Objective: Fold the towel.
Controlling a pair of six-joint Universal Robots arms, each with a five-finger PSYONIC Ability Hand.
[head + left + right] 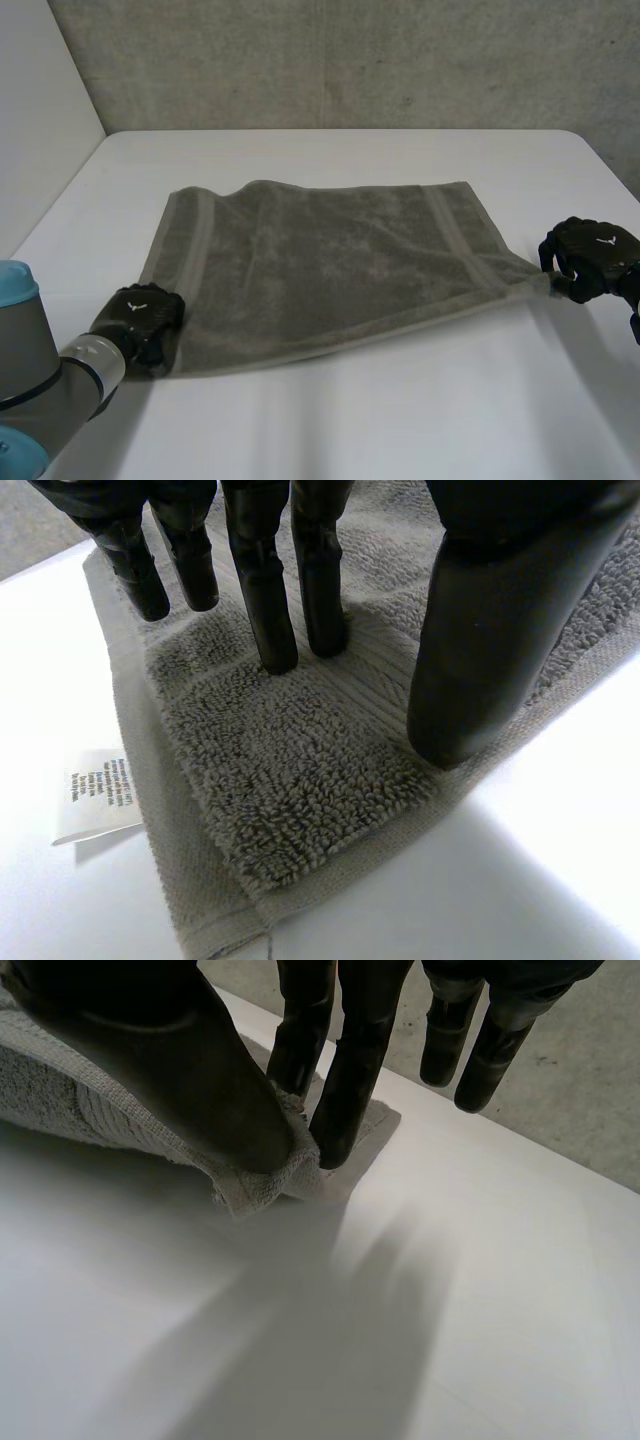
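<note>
A grey towel point(330, 260) lies spread out on the white table point(400, 420). My left hand point(145, 315) rests on its near left corner. In the left wrist view the left hand point(270, 590) has straight fingers point(320, 600) and a thumb point(490, 650) whose tips press on top of the flat towel point(290, 770); nothing is pinched. My right hand point(590, 260) is at the near right corner. In the right wrist view the right hand point(200, 1070) pinches that towel corner point(250, 1185) between thumb and fingers point(350, 1090), drawing it out to a point just above the table.
A white care label point(95, 795) sticks out from under the towel edge beside the left hand. The towel's far left edge is slightly rumpled point(235, 190). Bare table lies in front of the towel, and a grey wall point(350, 60) stands behind the table.
</note>
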